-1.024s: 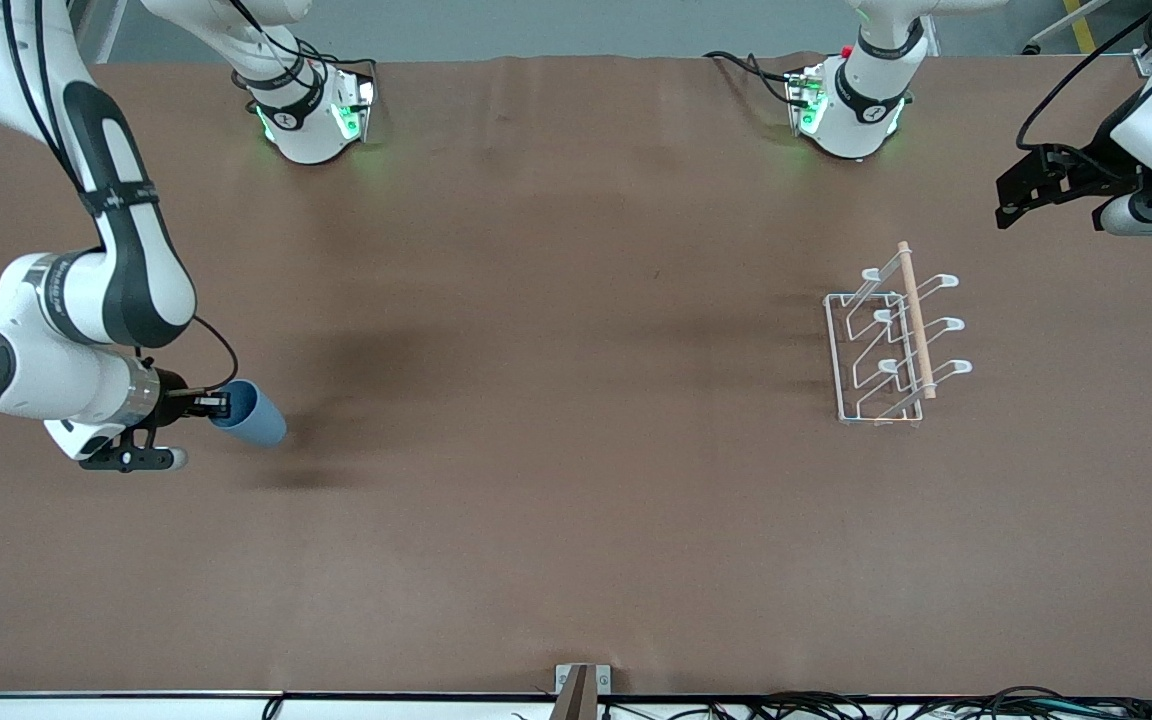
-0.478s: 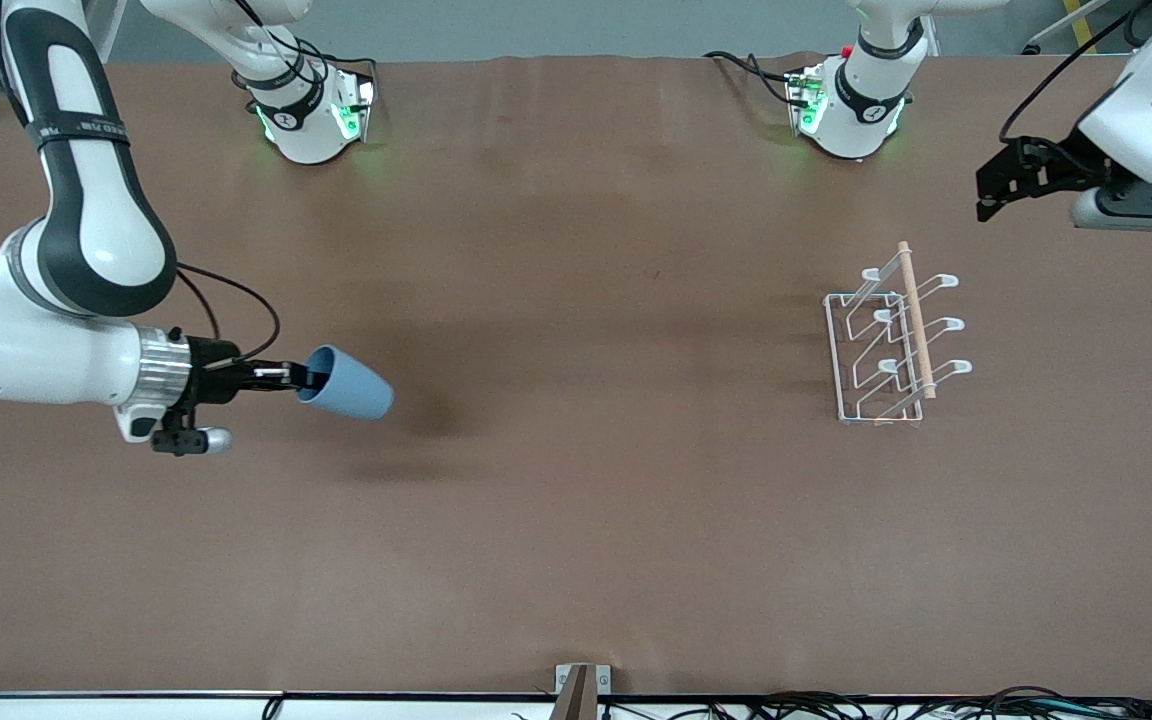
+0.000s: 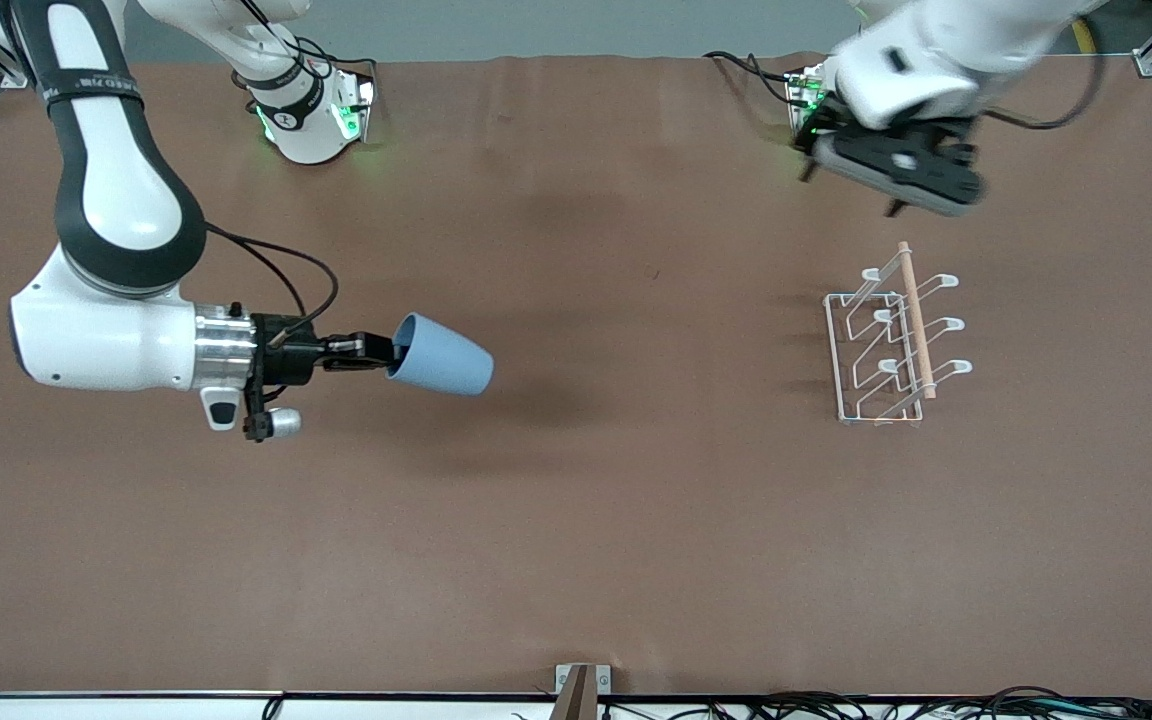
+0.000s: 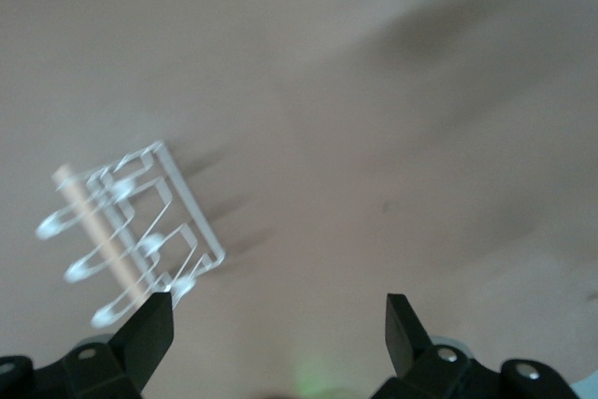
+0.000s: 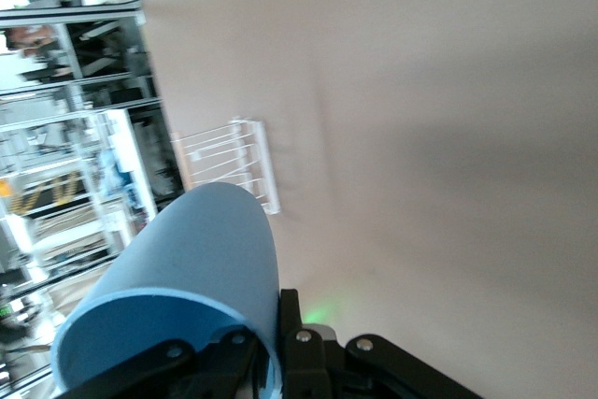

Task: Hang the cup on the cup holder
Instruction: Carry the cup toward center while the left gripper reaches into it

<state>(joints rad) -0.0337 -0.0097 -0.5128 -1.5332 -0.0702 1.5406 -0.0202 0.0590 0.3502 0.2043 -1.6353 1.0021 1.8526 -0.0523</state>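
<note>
The light-blue cup [image 3: 441, 357] lies on its side in the air over the middle of the table, its closed end pointing toward the left arm's end. My right gripper [image 3: 388, 356] is shut on the cup's rim, one finger inside and one outside; the cup also fills the lower left of the right wrist view [image 5: 182, 282]. The white wire cup holder [image 3: 891, 345] with its wooden rod stands toward the left arm's end, and shows in the left wrist view [image 4: 131, 235]. My left gripper [image 4: 278, 332] is open and empty, in the air near the left arm's base [image 3: 901, 170].
The brown table mat [image 3: 576, 520] spreads under everything. The arm bases stand along the table edge farthest from the front camera. A small metal bracket [image 3: 582, 682] sits at the nearest edge.
My right gripper has carried the cup toward the middle of the table. My left arm has swung in from the table's end to above the space between its base and the holder.
</note>
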